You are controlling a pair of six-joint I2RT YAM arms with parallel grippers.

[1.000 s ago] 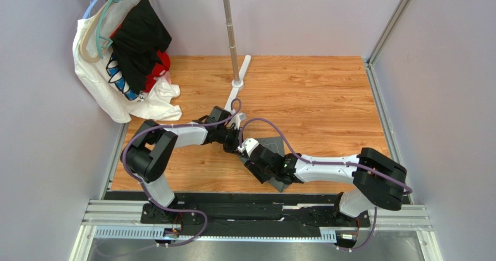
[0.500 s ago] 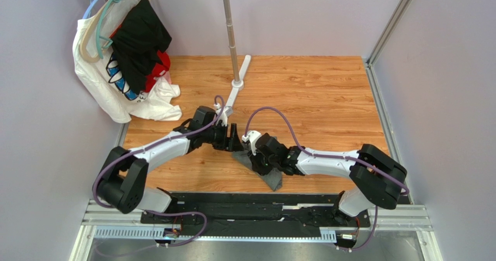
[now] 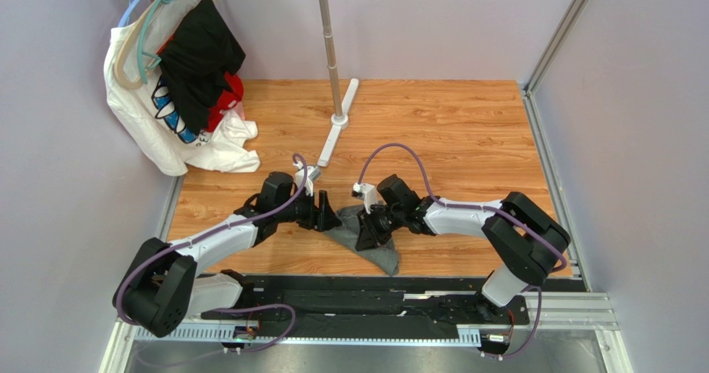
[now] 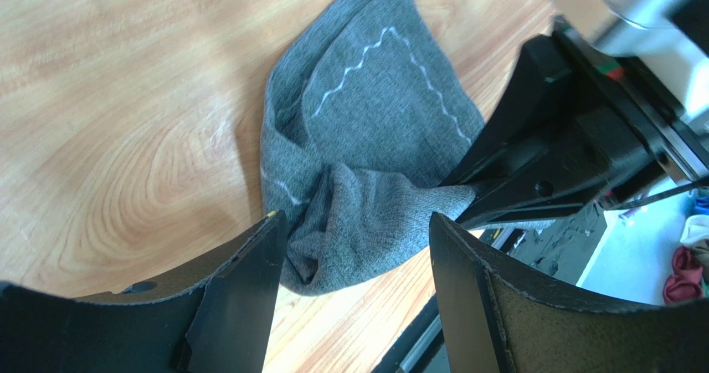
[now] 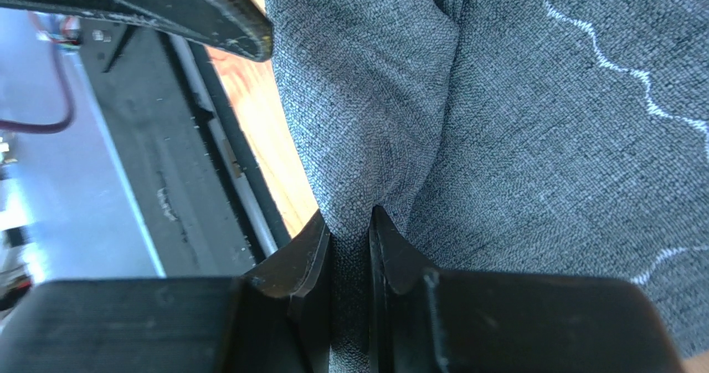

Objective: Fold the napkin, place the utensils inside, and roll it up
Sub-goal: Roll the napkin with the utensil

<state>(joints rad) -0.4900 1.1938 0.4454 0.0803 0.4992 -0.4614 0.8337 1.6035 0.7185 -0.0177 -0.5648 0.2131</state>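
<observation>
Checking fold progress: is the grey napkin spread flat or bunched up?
Bunched up: the napkin lies in crumpled folds, one pinched in the right claw.

Bright, even, diffuse light filled the overhead view: the orange-brown wood-grain tabletop [image 3: 466, 140] showed no glare, only soft, faint shadows under both arms. Just beyond the left gripper [image 4: 358, 223] the dark grey felt-like napkin [image 4: 374, 115] was sharp, its folds shaded. The near black fingers [image 4: 233, 306] looked soft, and the corner right of them was washed out. Above the right gripper [image 5: 349, 219] the weave was crisp; the background to its left blurred pale.
</observation>
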